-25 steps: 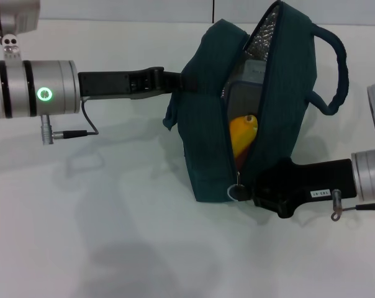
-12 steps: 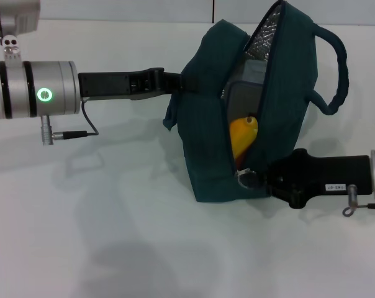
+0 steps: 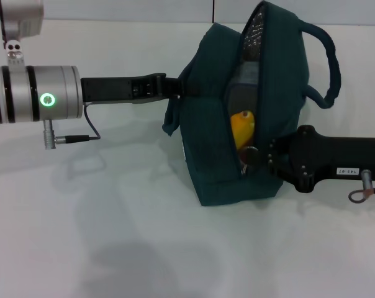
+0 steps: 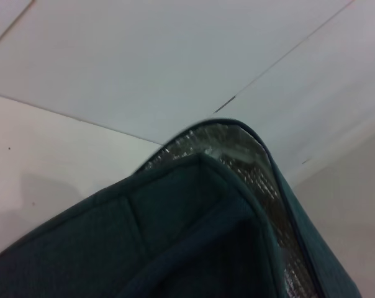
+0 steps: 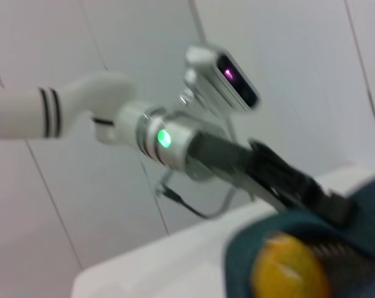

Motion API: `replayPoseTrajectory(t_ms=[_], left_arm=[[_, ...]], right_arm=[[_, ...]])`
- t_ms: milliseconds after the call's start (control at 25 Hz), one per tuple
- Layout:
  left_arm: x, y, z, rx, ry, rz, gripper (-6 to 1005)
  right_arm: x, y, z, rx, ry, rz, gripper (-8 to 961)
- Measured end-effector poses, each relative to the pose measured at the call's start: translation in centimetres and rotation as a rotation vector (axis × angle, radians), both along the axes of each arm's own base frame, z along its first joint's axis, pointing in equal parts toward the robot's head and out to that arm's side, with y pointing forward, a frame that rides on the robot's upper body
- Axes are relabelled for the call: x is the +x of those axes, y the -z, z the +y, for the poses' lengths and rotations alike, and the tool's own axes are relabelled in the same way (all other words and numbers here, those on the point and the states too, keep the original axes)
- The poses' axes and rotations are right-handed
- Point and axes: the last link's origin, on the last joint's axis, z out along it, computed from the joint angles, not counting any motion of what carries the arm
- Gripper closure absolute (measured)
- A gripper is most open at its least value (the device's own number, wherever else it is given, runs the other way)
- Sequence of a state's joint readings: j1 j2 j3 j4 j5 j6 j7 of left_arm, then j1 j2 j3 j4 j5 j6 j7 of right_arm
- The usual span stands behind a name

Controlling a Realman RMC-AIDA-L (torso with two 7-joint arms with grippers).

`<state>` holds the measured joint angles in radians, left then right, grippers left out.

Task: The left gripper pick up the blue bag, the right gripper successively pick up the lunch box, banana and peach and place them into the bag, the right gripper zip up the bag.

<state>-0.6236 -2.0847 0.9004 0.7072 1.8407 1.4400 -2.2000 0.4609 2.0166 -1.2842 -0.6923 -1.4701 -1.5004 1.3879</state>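
My left gripper [image 3: 175,87] clenches the blue bag [image 3: 212,143] at its side so the mouth faces my right gripper [image 3: 257,156], which probably pinches the zipper pull. The banana [image 3: 242,127] sits inside.

My left tool [image 3: 175,87] pinches the side of the blue bag [image 3: 206,143]. My right tool [image 3: 262,156] meets the bag's open edge, its tips at the zipper pull. Only the banana's [image 3: 242,127] end shows; the rest lies inside. My right wrist view shows it blurred [image 5: 287,267].
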Motion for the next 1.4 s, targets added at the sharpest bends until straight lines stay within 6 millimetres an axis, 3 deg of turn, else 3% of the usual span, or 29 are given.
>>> replayPoseTrajectory(t_ms=[480, 680, 840, 920, 1080, 1400], left_arm=[[0.6, 0.2, 0.4, 0.036, 0.064, -0.007, 797], [0.8, -0.7, 0.5, 0.147, 0.145, -0.057, 792], [-0.5, -1.9, -0.3, 0.271, 0.193, -0.091, 788], [-1.5, -2.3, -1.4, 0.346, 0.232, -0.109, 786], [-3.4, -2.1, -4.7, 0.449, 0.319, -0.178, 653], [-6.5, 1.8, -10.0, 0.51, 0.315, -0.19, 339]], right_arm=[[-1.6, -0.4, 0.1, 0.015, -0.081, 0.049, 943], [-1.7, -0.6, 0.0, 0.019, -0.095, 0.074, 943], [-2.1, -1.1, -0.3, 0.033, -0.125, 0.12, 943], [-2.4, -1.4, -0.3, 0.047, -0.134, 0.145, 943], [-2.8, -1.9, 0.1, 0.077, -0.141, 0.18, 943], [-3.3, -3.0, 1.5, 0.173, -0.11, 0.226, 943]])
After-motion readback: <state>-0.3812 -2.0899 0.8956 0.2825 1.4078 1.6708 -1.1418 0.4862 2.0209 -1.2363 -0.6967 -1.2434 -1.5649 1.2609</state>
